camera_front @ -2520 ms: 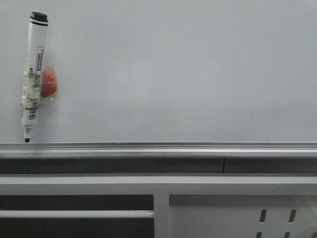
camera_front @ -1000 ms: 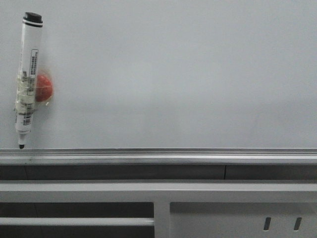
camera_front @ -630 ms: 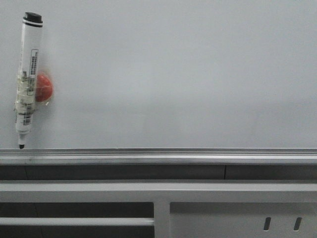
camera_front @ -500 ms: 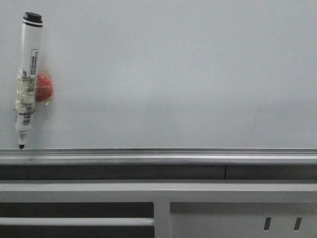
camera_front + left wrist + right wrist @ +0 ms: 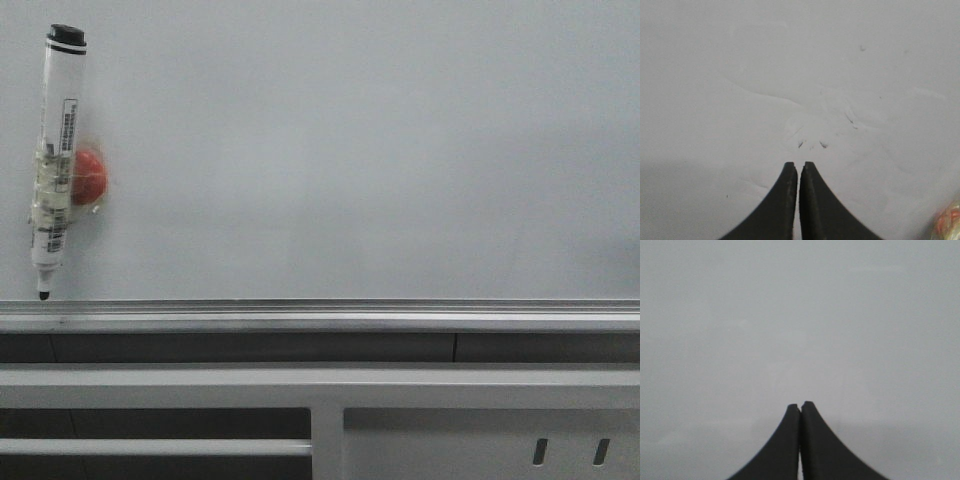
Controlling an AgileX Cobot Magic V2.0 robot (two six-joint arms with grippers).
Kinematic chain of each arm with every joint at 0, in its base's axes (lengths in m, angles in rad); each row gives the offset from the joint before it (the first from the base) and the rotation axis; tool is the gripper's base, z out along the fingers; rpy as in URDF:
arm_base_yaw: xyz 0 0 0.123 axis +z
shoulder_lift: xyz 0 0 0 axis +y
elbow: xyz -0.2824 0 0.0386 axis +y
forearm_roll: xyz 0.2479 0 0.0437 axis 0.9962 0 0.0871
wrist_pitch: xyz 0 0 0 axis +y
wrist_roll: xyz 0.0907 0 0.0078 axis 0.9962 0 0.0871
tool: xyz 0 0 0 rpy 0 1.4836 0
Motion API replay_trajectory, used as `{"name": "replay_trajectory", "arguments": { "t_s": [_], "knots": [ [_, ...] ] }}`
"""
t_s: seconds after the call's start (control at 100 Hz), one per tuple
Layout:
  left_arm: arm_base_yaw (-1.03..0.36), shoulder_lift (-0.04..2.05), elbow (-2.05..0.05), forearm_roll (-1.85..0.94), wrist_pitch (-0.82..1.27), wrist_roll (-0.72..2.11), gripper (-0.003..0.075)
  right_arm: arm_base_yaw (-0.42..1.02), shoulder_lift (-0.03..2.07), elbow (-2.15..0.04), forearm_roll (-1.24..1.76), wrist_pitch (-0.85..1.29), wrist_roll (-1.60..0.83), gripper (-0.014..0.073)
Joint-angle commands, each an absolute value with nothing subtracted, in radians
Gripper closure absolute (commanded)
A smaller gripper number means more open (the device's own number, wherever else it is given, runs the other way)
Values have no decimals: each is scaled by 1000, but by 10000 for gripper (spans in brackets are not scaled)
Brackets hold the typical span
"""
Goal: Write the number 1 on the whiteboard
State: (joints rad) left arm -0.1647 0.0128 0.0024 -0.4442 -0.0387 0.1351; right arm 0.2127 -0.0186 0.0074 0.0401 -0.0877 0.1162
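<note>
The whiteboard [image 5: 360, 150] fills the upper front view, pale grey and blank, with a silver rail [image 5: 320, 312] along its lower edge. No number 1 shows on it. A white-barrelled marker [image 5: 54, 155] with a black cap hangs near-upright at the far left, tip down just above the rail, held by a red magnet [image 5: 88, 177]. Neither gripper shows in the front view. My left gripper [image 5: 798, 165] is shut and empty, facing the board [image 5: 790, 75], which has faint smudges. My right gripper [image 5: 800, 405] is shut and empty, facing plain board [image 5: 800, 315].
Below the rail runs a grey metal frame [image 5: 327, 430] with crossbars, dark gaps and slots [image 5: 570, 450] at the lower right. A bit of red-orange [image 5: 947, 222] shows at the corner of the left wrist view.
Since 2.5 s ago the marker, rail and frame have shifted slightly left and down in the front view, as the view itself moved. Nothing has changed in the last second.
</note>
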Motion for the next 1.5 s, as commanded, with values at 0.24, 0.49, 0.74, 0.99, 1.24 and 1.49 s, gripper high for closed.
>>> {"name": "replay_trajectory", "arguments": {
  "t_s": [0.24,0.49,0.74,0.99,1.24,1.49],
  "knots": [
    [-175,32,37,-943,-120,114,740,209,-31,11,307,-212,117,643],
    [-175,34,-113,-796,117,205,740,209,-31,-194,271,127,109,643],
    [-175,175,-366,-685,361,503,676,209,-20,-388,255,394,-153,643],
    [-200,366,-412,-715,451,624,395,209,-18,-422,288,488,-261,619],
    [-279,445,-412,-786,448,815,394,209,-18,-422,298,493,-261,340],
    [-325,555,-412,-835,403,883,394,209,2,-422,299,487,-261,324]
  ]
}}
